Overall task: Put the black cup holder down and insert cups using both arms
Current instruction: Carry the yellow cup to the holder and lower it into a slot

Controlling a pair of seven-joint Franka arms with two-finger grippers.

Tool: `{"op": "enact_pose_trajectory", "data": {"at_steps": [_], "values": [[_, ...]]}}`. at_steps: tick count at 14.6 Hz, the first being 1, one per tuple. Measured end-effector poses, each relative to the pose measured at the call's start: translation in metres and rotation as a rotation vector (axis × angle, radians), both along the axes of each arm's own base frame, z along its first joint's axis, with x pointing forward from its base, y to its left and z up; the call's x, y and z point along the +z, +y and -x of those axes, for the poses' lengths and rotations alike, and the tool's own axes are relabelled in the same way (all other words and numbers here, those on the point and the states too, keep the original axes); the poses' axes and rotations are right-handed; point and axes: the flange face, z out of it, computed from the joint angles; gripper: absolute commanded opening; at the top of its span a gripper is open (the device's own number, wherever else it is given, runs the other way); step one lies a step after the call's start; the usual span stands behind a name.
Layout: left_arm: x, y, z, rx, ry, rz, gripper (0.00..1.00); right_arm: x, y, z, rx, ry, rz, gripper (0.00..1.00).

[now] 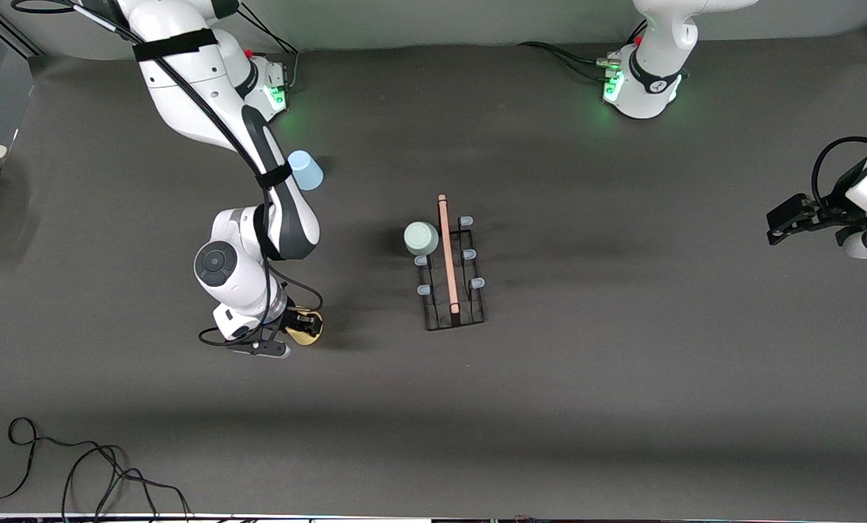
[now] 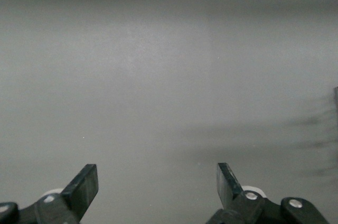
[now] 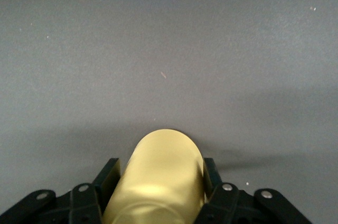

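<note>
Meanwhile right gripper [image 3: 161, 182] fingers clamp yellow cup [image 3: 158, 176]; left gripper [image 2: 158, 187] fingers apart, waiting; rack [image 1: 450, 270] unobstructed.

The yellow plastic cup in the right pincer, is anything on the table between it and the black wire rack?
Nothing visible. The right pincer grips the yellow plastic cup, and bare table separates it from the black wire rack. The grey-green cup already sits on a peg, out of that line.

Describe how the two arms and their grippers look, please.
Both arms are white, rounded and jointed, with black joint bands. The right arm carries a black cable strapped along it. Green lights glow at both bases. The left gripper and right gripper are black, with flat fingers and silver screws.
</note>
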Motion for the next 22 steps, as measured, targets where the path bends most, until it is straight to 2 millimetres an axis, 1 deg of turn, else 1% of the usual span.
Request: {"op": "enact_pose_trajectory", "data": {"at_steps": [1, 2, 5, 7, 9, 10, 12, 14, 15, 17, 19, 22], "values": [[-0.001, 0.000, 0.000, 0.000, 0.001, 0.000, 1.00, 0.009, 0.001, 0.000, 0.001, 0.017, -0.009, 0.00], [-0.001, 0.000, -0.001, 0.000, 0.002, 0.000, 1.00, 0.023, 0.002, -0.001, 0.001, 0.028, -0.024, 0.00], [-0.003, 0.001, -0.001, 0.001, 0.004, 0.000, 1.00, 0.083, 0.004, -0.001, 0.005, 0.037, -0.082, 0.00], [-0.003, 0.000, -0.002, 0.000, 0.005, 0.000, 1.00, 0.119, 0.002, 0.000, -0.007, 0.034, -0.118, 0.00], [-0.004, 0.000, -0.002, 0.000, 0.006, 0.000, 1.00, 0.142, 0.008, -0.001, -0.063, 0.042, -0.144, 0.00], [-0.004, 0.000, -0.002, 0.000, 0.007, 0.001, 1.00, 0.150, 0.016, -0.001, -0.094, 0.051, -0.153, 0.00], [-0.004, 0.000, -0.002, -0.001, 0.007, 0.001, 1.00, 0.163, 0.045, 0.003, -0.142, 0.059, -0.168, 0.00], [-0.004, 0.000, -0.002, 0.000, 0.007, 0.001, 1.00, 0.169, 0.084, 0.016, -0.185, 0.066, -0.178, 0.00], [-0.004, 0.000, -0.002, 0.000, 0.007, 0.001, 1.00, 0.170, 0.104, 0.022, -0.206, 0.071, -0.180, 0.00], [-0.004, 0.000, -0.002, 0.000, 0.007, 0.001, 1.00, 0.172, 0.138, 0.030, -0.250, 0.072, -0.186, 0.00], [-0.004, 0.000, -0.002, 0.001, 0.007, 0.001, 1.00, 0.174, 0.167, 0.034, -0.293, 0.069, -0.191, 0.00], [-0.004, -0.001, -0.002, 0.000, 0.007, 0.001, 1.00, 0.169, 0.206, 0.037, -0.344, 0.060, -0.189, 0.00]]}}
